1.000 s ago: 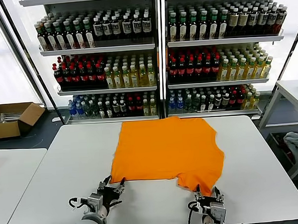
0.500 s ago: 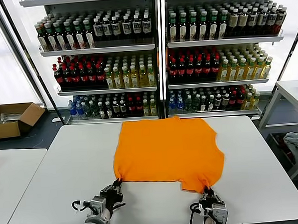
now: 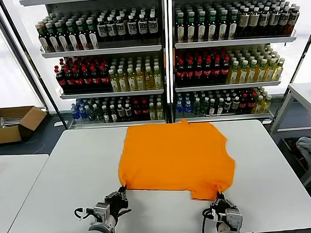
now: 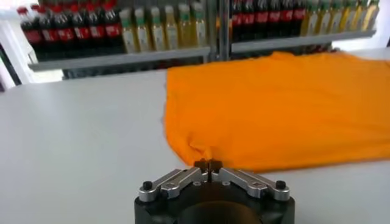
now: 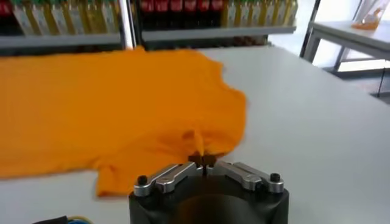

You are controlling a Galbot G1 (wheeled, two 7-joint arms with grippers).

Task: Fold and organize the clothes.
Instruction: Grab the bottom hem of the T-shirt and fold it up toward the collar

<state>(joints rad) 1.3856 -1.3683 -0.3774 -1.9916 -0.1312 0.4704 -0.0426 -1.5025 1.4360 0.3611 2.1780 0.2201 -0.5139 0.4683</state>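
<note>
a bright orange t-shirt (image 3: 176,156) lies spread nearly flat on the white table, plain side up with no lettering showing. its near edge is uneven, puckered into small pinched peaks at the near left and near right corners, where the cloth wrinkles.

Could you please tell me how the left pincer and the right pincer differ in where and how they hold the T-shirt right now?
The left pincer pinches the T-shirt at its near left corner, on a straight hem; the right pincer pinches the near right corner, where the cloth hangs lower and bunches. Both pincers point forward, slanting down toward the table. Both are shut on the shirt's near edge, low over the table.
</note>
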